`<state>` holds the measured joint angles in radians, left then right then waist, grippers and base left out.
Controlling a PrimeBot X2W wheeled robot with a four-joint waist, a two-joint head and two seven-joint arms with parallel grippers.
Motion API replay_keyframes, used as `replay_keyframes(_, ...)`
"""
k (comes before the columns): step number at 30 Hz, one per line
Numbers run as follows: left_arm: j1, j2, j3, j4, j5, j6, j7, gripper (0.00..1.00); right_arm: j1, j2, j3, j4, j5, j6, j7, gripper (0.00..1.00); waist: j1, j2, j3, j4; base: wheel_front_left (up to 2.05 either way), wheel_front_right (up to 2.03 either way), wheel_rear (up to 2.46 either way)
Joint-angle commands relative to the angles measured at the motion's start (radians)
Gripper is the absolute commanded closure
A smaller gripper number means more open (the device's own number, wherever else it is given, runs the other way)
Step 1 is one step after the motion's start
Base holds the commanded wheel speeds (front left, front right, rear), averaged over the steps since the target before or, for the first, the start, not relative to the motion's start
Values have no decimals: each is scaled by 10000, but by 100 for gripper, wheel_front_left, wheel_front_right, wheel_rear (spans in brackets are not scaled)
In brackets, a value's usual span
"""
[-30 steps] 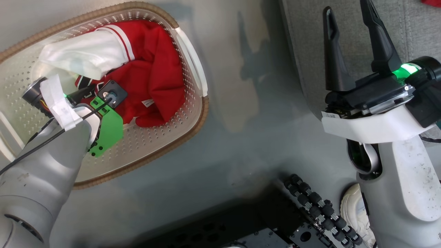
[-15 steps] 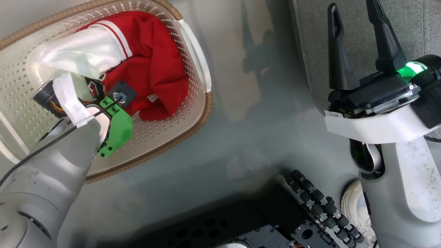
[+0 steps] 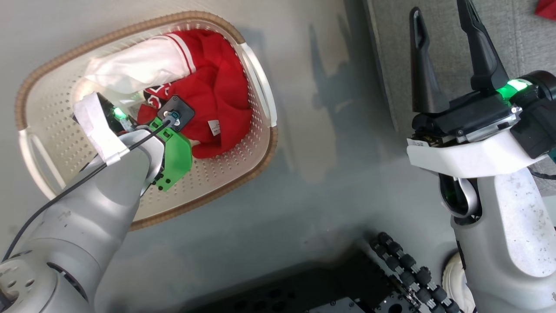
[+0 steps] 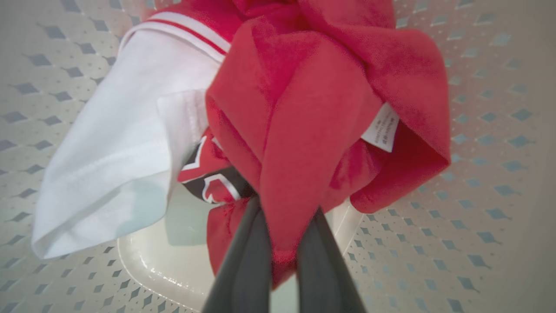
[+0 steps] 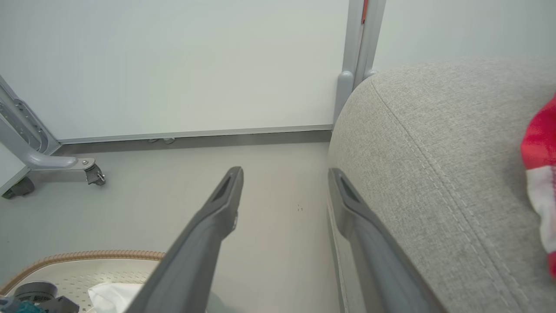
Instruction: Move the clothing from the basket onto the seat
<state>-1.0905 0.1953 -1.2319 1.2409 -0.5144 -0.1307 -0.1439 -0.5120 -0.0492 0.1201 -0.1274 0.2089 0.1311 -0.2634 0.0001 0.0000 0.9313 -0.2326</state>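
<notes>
The clothing (image 3: 221,100), soft red fabric bunched in folds, lies at the end of the basket (image 3: 226,167) nearest the seat (image 3: 517,39). Its white, stripe-trimmed sleeve (image 3: 143,65) points lengthwise toward the far handle (image 3: 37,161). The left gripper (image 4: 286,243) pinches a red fold (small white label (image 3: 214,127) nearby), and the right gripper (image 3: 438,11) is spread wide by the grey woven seat's rounded edge.

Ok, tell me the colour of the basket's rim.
Brown, woven-look; the basket rim shows best in the head view.
</notes>
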Motion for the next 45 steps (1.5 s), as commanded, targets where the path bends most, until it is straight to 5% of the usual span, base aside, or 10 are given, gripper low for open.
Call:
replay_keyframes(1, 156, -23, 56, 43, -174, 9, -168, 100, 118, -25, -33, 73, -80, -7, -19, 0, -1, 0, -646, 318, 0, 0, 0)
replay_keyframes(17, 972, -650, 385, -495, -865, 36, -1224, 100, 1184, -28, -427, 906, -540, -7, -19, 0, -1, 0, -3519, 1404, 0, 0, 0)
replay_keyframes(33, 2474, -192, 2320, -3853, -271, 581, -1219, 100, 2646, -28, -633, 1496, -702, -7, -21, 0, -1, 0, -6109, 2122, 0, 0, 0)
replay_keyframes(45, 3280, -373, 4175, -6128, 283, 786, -1219, 100, 3349, -28, -647, 1626, -579, -7, -21, 0, -1, 0, -7353, 2308, 0, 0, 0)
